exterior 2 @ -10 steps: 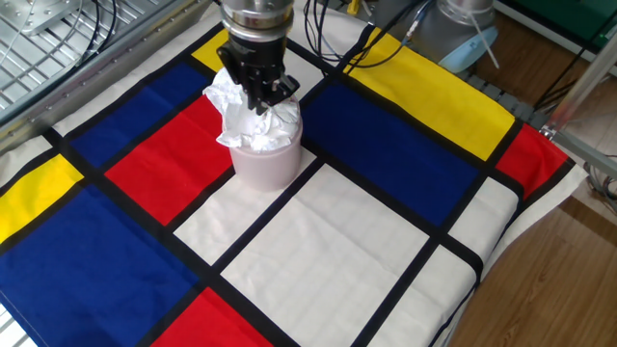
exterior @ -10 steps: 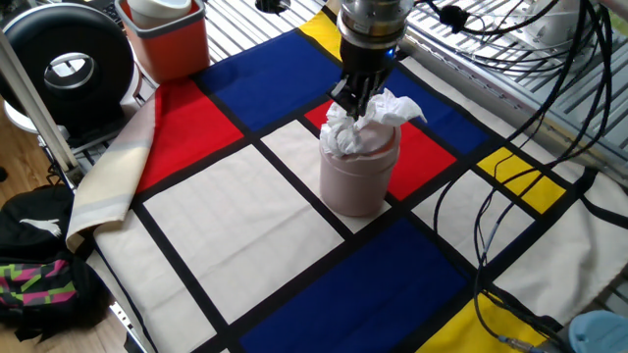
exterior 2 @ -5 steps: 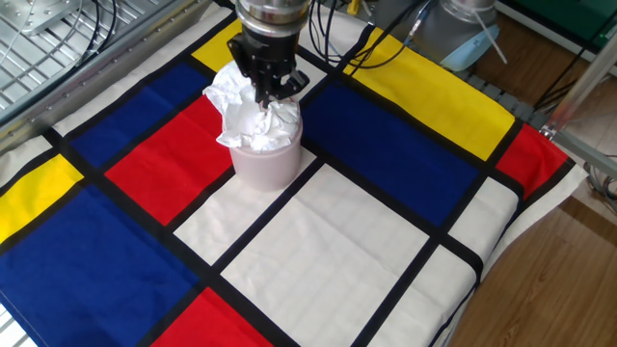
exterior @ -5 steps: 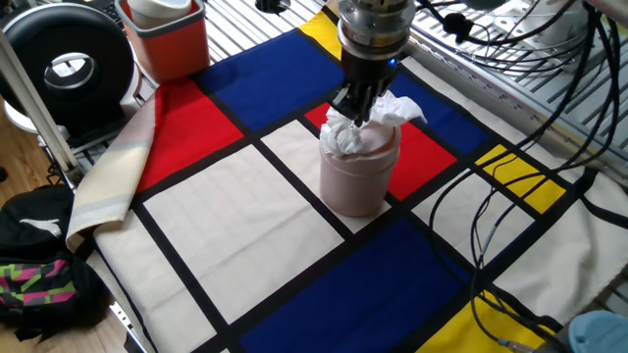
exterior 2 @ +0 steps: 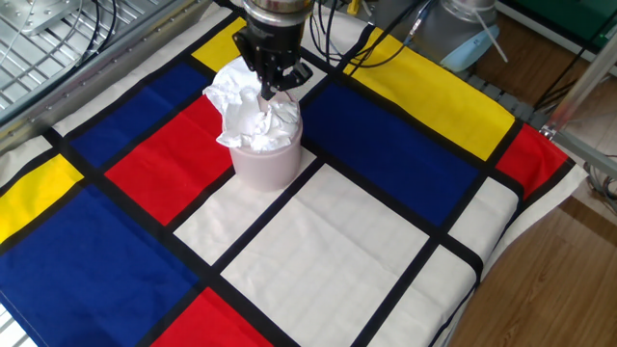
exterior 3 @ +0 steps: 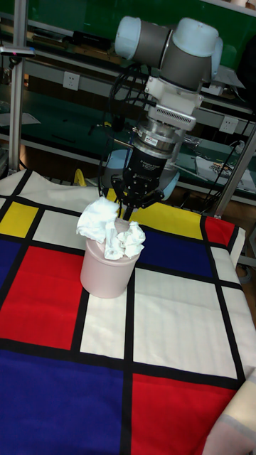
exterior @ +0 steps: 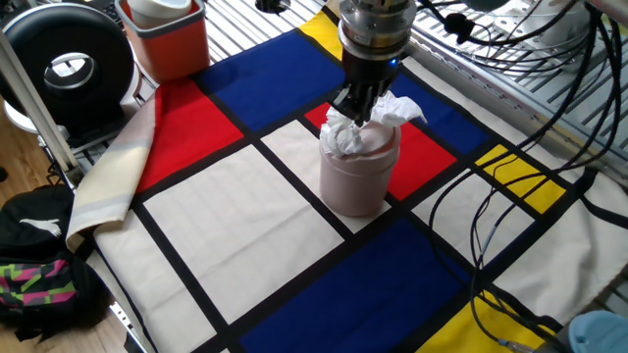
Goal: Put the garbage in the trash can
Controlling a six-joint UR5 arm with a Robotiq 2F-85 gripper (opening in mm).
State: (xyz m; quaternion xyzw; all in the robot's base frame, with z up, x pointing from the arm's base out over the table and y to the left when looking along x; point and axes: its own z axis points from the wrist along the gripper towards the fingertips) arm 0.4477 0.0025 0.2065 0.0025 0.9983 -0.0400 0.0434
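1. The table (exterior: 245, 226) fills most of what I see, under a cloth of red, blue, yellow and white blocks split by black lines; the gripper hangs over its middle part.
2. The arm (exterior 3: 171, 50) drops down from above, grey joints with pale blue caps, and ends in the gripper pointing straight at the cloth.
3. The red-orange square bin (exterior: 167, 34) with its white insert stands well away from the gripper, off at the table's far corner in one fixed view, just past the edge of the cloth.
4. The trash can (exterior: 357, 179) (exterior 2: 264, 164) (exterior 3: 105, 271), pale pink and round, stands upright directly beneath the gripper, on a black line where white and red blocks meet.
5. The garbage (exterior: 365, 132) (exterior 2: 253, 118) (exterior 3: 110, 231), a crumpled wad of white tissue, sits in the mouth of the can and bulges well above its rim. One flap spills out sideways past the rim. The wad lies right under the fingertips and partly beside them.
6. The gripper (exterior: 355, 110) (exterior 2: 271, 89) (exterior 3: 127, 207) has its dark fingers drawn close together, tips nearly meeting, just at the top of the tissue. In the tall fixed view the tips reach the upper folds of the wad. Whether they pinch a bit of paper or merely touch it, I cannot tell from any of the three views.
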